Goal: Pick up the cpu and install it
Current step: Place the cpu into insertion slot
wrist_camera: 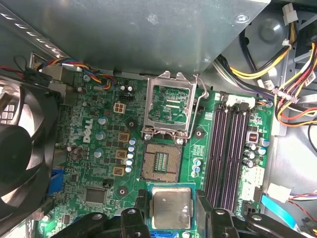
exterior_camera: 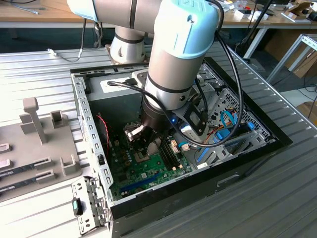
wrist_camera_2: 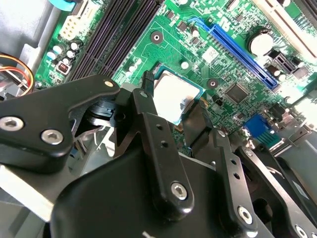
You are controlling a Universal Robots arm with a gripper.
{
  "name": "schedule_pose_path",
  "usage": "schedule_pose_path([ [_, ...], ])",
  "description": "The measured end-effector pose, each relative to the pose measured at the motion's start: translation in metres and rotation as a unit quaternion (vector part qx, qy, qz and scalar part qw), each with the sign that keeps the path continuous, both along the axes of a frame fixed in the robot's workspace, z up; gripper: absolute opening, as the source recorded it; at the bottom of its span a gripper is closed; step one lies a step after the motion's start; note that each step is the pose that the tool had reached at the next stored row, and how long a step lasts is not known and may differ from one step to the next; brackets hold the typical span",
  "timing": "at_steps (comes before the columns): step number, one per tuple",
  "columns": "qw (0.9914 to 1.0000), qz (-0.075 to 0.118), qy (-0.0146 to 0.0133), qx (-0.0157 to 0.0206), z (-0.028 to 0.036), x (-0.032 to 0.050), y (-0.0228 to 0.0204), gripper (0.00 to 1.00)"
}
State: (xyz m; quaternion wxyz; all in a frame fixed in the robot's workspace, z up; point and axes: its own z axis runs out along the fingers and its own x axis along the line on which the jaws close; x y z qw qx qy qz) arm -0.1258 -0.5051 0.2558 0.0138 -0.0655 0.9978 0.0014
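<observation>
A: Silvery metal is glinting between the black fingers (wrist_camera: 140, 206) — the end effector (wrist_camera: 171, 210) is gripping the cpu (wrist_camera: 171, 207) by its opposite edges, holding it flat so the contacts face down.

B: And where is it hanging?

A: Just beside the bare socket (wrist_camera: 161, 162) on the green motherboard (wrist_camera: 99, 163), not seated. Beyond that, the load plate (wrist_camera: 171, 110) is standing flipped up, leaving the socket open.

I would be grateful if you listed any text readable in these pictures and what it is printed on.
motherboard: a white maker's logo and tiny component markings in the first wrist view; the markings are too small to read.
cpu, held in the gripper: no legible print on its metal lid.
</observation>
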Motion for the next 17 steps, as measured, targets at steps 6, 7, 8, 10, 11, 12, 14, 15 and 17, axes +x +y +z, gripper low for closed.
schedule_pose_path([
  [6, 1.0, 0.0, 0.0, 0.0, -0.0021, 0.0, 0.0, 0.47],
  [7, 1.0, 0.0, 0.0, 0.0, -0.0024, 0.0, 0.0, 0.47],
  [8, 1.0, 0.0, 0.0, 0.0, -0.0027, 0.0, 0.0, 0.47],
  [10, 1.0, 0.0, 0.0, 0.0, -0.0033, 0.0, 0.0, 0.47],
  [11, 1.0, 0.0, 0.0, 0.0, -0.0038, 0.0, 0.0, 0.47],
  [12, 1.0, 0.0, 0.0, 0.0, -0.0043, 0.0, 0.0, 0.47],
  [14, 1.0, 0.0, 0.0, 0.0, -0.0055, 0.0, 0.0, 0.47],
  [15, 1.0, 0.0, 0.0, 0.0, -0.0061, 0.0, 0.0, 0.47],
  [17, 1.0, 0.0, 0.0, 0.0, -0.0066, 0.0, 0.0, 0.47],
])
